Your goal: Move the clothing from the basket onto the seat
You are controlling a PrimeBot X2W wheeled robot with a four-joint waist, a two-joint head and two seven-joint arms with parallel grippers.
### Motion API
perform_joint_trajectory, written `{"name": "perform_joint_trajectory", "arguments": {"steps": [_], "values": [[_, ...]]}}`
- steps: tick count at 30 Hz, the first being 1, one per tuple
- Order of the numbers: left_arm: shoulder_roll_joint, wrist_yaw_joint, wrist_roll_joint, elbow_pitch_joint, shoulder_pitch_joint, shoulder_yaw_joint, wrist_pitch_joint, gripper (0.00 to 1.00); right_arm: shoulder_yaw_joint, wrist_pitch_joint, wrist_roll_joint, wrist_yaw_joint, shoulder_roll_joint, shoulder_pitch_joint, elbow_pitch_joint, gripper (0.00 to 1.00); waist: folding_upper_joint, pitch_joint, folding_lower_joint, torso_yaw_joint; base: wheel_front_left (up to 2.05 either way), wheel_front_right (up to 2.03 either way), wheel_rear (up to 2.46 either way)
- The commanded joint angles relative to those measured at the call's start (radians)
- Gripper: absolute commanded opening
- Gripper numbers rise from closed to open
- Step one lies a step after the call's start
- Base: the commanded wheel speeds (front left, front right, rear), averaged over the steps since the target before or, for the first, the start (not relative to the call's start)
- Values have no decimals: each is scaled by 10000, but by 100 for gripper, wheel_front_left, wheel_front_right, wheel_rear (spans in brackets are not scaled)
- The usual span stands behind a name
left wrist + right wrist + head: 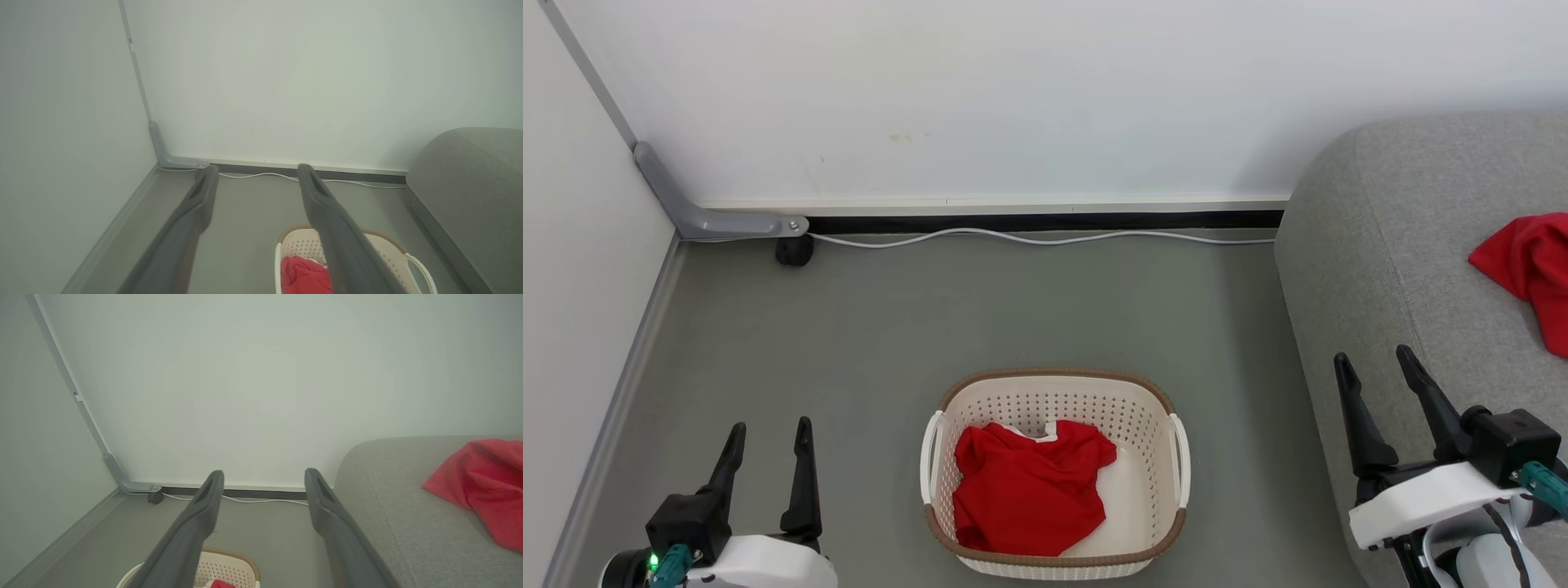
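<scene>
Left gripper [770,426], at 7 o'clock in the head view, stands with its two dark fingers spread wide and nothing between them. It hovers over the grey floor [849,343], well apart from the laundry basket [1058,373]. At 4 o'clock the right gripper [1374,356] is likewise released and empty, its fingers pointing toward 12 o'clock and seen against the rounded end of the grey sofa [1380,245].

The cream perforated basket, with a brown woven-look rim and white side handles, sits on the floor at 6 o'clock, between the two grippers. One crumpled red garment [1029,490] lies inside it, bunched toward the 9 o'clock side, with a sliver of white showing at its neckline. The basket's own floor shows bare toward 3 o'clock. A second red garment [1531,261] lies on the sofa at 3 o'clock, cut off by the picture's edge.

Along the foot of the white wall [1045,98] at 12 o'clock, a white cable [1029,238] trails from a small black object [794,251] beside a grey corner bracket [711,220] at 10 o'clock across to the sofa.

In the left wrist view the basket and its garment show at 5 o'clock, partly behind one finger. In the right wrist view the sofa's garment lies at 3 o'clock.
</scene>
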Motion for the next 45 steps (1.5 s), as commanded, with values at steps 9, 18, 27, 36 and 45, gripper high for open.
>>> {"name": "perform_joint_trajectory", "arguments": {"steps": [9,18,27,36,45], "values": [[90,82,-116,-320,-249,101,-59,100,108,-61,46,29,-24,-208,-289,100,-1,121,0,-43,0,0,0],[90,80,-201,-191,-476,-243,-59,100,-22,-61,85,29,-12,-361,-331,100,-1,461,0,-104,0,0,0],[90,195,-551,140,-993,-985,-59,100,-193,-61,51,29,39,-869,-635,100,-1,1599,0,-267,0,0,0],[89,353,-1026,654,-2150,-2009,-59,100,-247,-61,101,29,47,-1886,-1105,100,-1,3386,0,-503,0,0,0],[89,375,-1136,1422,-3649,-2876,-59,100,-248,-61,189,29,61,-3026,-1553,100,-1,5272,0,-791,0,0,0]]}}
